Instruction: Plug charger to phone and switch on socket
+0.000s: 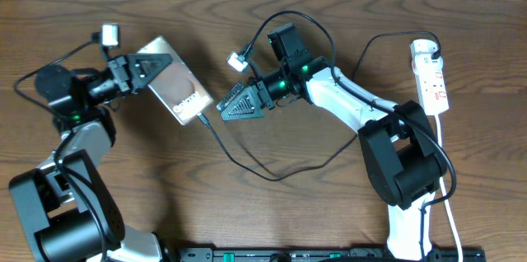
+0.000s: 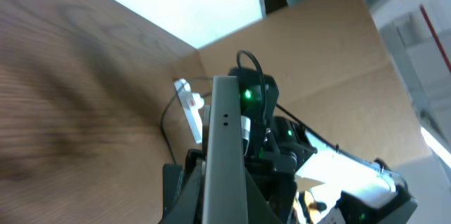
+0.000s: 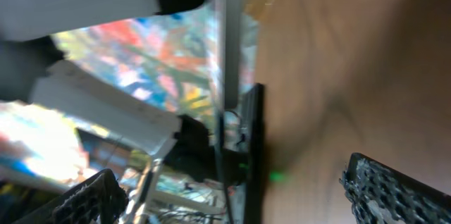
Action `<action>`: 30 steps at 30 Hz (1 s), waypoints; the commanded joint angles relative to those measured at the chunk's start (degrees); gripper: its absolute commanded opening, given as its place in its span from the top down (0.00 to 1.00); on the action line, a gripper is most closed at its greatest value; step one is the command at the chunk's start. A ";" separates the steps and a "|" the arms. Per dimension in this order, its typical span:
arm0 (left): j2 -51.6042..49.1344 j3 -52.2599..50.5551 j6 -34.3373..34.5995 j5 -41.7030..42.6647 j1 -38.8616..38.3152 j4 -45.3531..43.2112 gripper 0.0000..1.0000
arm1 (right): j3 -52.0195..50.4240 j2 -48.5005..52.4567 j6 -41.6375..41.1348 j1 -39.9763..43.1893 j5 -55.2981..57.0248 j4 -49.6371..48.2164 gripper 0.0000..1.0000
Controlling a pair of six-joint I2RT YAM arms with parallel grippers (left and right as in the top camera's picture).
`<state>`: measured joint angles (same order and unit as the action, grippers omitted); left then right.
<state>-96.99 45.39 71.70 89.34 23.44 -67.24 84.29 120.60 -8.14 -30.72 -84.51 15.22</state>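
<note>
My left gripper (image 1: 144, 72) clamps the phone (image 1: 174, 89). My right gripper (image 1: 228, 107) gapes wide just beside the phone's bottom end, where the charger (image 1: 272, 177) seems plugged in. I'd steady the phone and back off squarely, not snagging the cable.

Overhead looks straight down; both wrist views face the phone (image 1: 174, 81) edge-on, seemingly close.
</note>
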 commanded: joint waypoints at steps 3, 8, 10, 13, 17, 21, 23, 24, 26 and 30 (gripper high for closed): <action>0.55 -0.24 -0.83 0.63 4.76 1.40 0.93 | 0.70 0.39 -2.80 1.53 17.27 3.17 0.01; 0.52 -1.64 -1.92 0.33 7.56 1.66 0.93 | 0.72 0.39 -4.98 3.82 36.33 11.56 0.01; 0.50 -2.84 -3.91 -0.26 7.67 2.89 0.93 | 0.72 0.39 -5.14 4.63 39.67 13.57 0.01; 0.37 -4.90 -8.96 -2.21 7.67 8.79 0.93 | 0.72 0.39 -5.14 5.97 42.25 15.30 0.01; 0.37 -8.46 -21.79 -10.47 7.67 24.90 0.93 | 0.74 0.39 -5.14 7.87 42.60 15.43 0.01; 0.37 -9.42 -30.88 -20.61 7.67 39.47 0.93 | 0.76 0.39 -5.11 9.01 42.86 15.43 0.01; 0.37 -9.42 -34.18 -25.97 7.67 46.25 0.93 | 0.76 0.39 -5.14 9.20 44.11 15.45 0.01; 0.37 -9.42 -35.32 -28.04 7.67 48.74 0.93 | 0.76 0.37 -5.11 9.22 44.70 15.43 0.01; 0.37 -9.44 -37.24 -31.08 7.67 52.54 0.93 | 0.76 0.37 -5.14 9.35 45.90 15.43 0.01; 0.37 -9.44 -37.64 -36.35 7.67 56.81 0.93 | 0.76 0.37 -5.14 9.42 47.08 15.45 0.01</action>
<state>-97.03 35.31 38.11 60.10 30.98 -12.23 84.38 120.60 -13.04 -21.54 -39.13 30.61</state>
